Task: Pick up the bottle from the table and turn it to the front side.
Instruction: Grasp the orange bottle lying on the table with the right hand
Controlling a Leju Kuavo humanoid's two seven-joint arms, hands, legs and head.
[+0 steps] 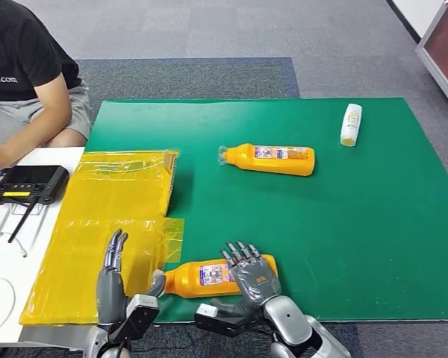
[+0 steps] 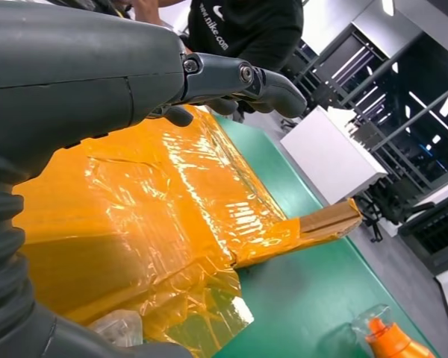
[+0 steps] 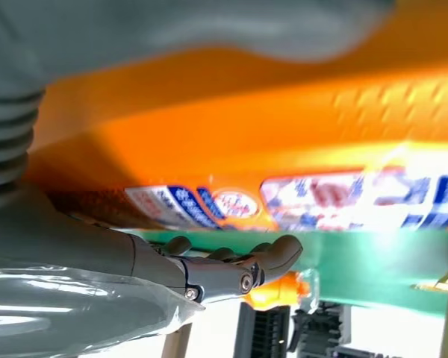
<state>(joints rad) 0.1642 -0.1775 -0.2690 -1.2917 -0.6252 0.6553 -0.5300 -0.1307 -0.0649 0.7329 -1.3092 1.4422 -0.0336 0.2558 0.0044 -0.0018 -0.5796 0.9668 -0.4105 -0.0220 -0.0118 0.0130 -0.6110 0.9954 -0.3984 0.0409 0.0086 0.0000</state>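
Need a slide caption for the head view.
Right robot hand rests over the near orange bottle on the green mat; left robot hand open above yellow film.

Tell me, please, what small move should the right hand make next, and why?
Probably curl the right hand around the near orange bottle and lift. The hand lies over the bottle's thick end with fingers spread, the bottle rests flat on the green mat, and the left hand hovers open near its cap.

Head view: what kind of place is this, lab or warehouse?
Likely an indoor robot test or data-collection space, not a warehouse: a green mat laid over grey office carpet, staged orange bottles, and a person seated beside a router.
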